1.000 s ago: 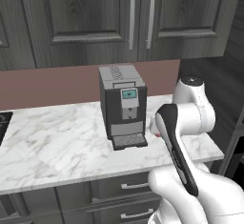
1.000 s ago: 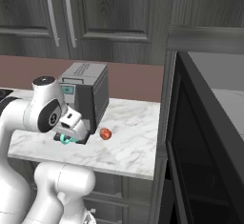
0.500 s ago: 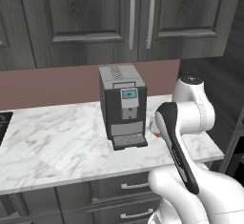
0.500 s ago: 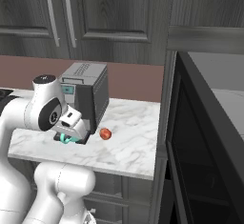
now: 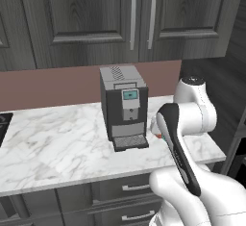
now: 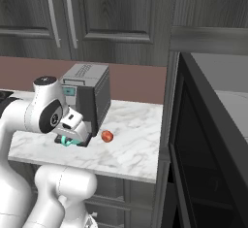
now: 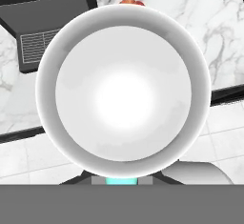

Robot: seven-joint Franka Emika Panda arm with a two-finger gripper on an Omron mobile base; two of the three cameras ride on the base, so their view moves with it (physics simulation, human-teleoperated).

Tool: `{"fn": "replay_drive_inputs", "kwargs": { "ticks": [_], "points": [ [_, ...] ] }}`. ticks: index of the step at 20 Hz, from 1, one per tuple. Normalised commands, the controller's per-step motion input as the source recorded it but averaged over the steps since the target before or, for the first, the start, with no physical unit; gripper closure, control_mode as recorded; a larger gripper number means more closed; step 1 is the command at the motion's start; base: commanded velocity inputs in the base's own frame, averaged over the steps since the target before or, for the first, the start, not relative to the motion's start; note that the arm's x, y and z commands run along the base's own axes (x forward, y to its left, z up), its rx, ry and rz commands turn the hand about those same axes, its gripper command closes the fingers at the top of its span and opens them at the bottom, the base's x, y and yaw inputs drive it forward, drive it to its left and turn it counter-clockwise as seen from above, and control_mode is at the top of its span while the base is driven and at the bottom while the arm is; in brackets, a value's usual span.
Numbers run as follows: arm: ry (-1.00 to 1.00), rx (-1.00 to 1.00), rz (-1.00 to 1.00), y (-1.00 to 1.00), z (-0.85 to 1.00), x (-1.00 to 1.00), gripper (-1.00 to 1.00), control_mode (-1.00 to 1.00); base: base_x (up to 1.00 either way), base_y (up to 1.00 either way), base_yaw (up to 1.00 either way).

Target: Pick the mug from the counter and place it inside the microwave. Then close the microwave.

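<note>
Coffee machine (image 6: pixel 87 96): stands on the table (image 6: pixel 131 147).
End effector (image 6: pixel 72 136): pinches the mug (image 6: pixel 69 142), just in front of the coffee machine.
Mug: held above the table, white inside, seen from above.
Red fruit (image 6: pixel 107 136): lies on the table, near the mug.
Microwave (image 6: pixel 203 139): at right, door open.

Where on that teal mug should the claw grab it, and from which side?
By the handle, from above. The mug stands upright with its mouth open to the hand camera, and one finger can go on each side of the handle. The claw already looks shut on the handle, beside the coffee machine.
</note>
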Motion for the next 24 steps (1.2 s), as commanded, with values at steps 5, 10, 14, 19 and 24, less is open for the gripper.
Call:
{"fn": "replay_drive_inputs", "kwargs": {
  "ticks": [5, 10, 14, 19, 24],
  "points": [
    [0.00, 0.00, 0.00, 0.00, 0.00, 0.00, 1.00, 1.00, -0.38, 0.02, -0.03],
    [0.00, 0.00, 0.00, 0.00, 0.00, 0.00, 1.00, 1.00, -0.61, 0.05, -0.29],
    [0.00, 0.00, 0.00, 0.00, 0.00, 0.00, 1.00, 1.00, -0.64, 0.14, -0.51],
    [0.00, 0.00, 0.00, 0.00, 0.00, 0.00, 1.00, 1.00, -0.40, 0.14, -0.53],
    [0.00, 0.00, 0.00, 0.00, 0.00, 0.00, 1.00, 1.00, -0.45, 0.05, -0.52]
  ]
}}
